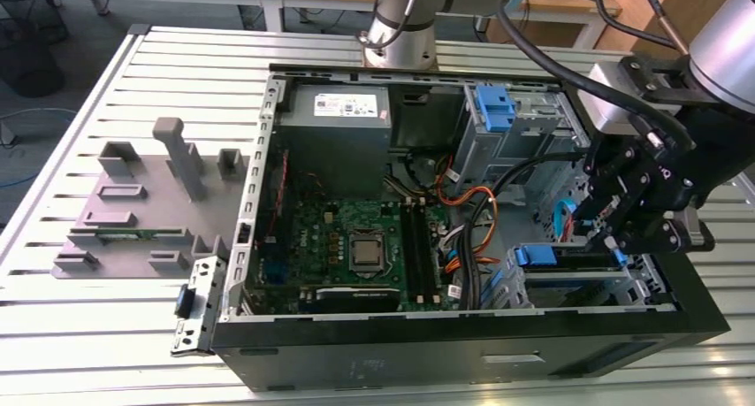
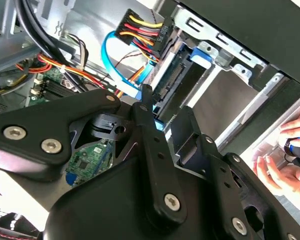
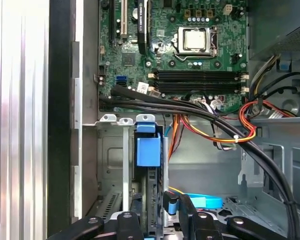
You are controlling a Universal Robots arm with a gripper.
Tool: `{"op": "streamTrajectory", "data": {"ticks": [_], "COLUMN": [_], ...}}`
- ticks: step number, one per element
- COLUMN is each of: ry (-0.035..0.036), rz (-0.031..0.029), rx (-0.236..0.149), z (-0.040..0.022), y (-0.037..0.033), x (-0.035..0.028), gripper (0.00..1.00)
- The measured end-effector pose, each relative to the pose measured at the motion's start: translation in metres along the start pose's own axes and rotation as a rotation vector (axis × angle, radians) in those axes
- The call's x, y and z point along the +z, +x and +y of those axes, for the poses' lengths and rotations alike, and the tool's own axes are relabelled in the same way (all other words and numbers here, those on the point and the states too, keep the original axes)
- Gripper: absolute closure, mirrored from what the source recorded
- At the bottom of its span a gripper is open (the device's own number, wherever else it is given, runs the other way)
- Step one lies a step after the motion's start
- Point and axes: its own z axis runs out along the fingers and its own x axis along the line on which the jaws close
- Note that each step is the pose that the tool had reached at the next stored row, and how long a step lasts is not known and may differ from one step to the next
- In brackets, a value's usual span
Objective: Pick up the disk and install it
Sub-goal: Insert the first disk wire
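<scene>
Claw (image 3: 155, 212) part open at the disk (image 3: 152, 200), which stands on edge in the lower drive cage (image 1: 578, 287) of the computer case (image 1: 472, 353) on the worktop (image 1: 141, 335). You should keep the drive square to the cage walls, press straight in and mind the blue data cable (image 2: 117, 65) beside it. Count: one disk, one motherboard (image 1: 354, 247), one power-supply box (image 1: 336, 127), two drive cages.

Robotics lab workbench
We see an opened computer case (image 1: 472, 335) on a slatted aluminium table (image 1: 201, 61), centre frame.
</scene>
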Motion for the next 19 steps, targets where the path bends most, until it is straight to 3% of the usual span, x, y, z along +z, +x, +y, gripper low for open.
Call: {"op": "streamTrajectory", "data": {"ticks": [8,13,15,19], "ry": [0.0000,0.0000,0.0000,0.0000], "rz": [0.0000,0.0000,-0.0001,0.0000], "rx": [0.000,0.000,0.000,0.000], "z": [0.0000,0.0000,0.0000,0.0000], "y": [0.0002,0.0002,0.0002,0.0002], "x": [0.0004,0.0005,0.0005,0.0006], "gripper": [0.58,0.72,0.83,0.84]}}
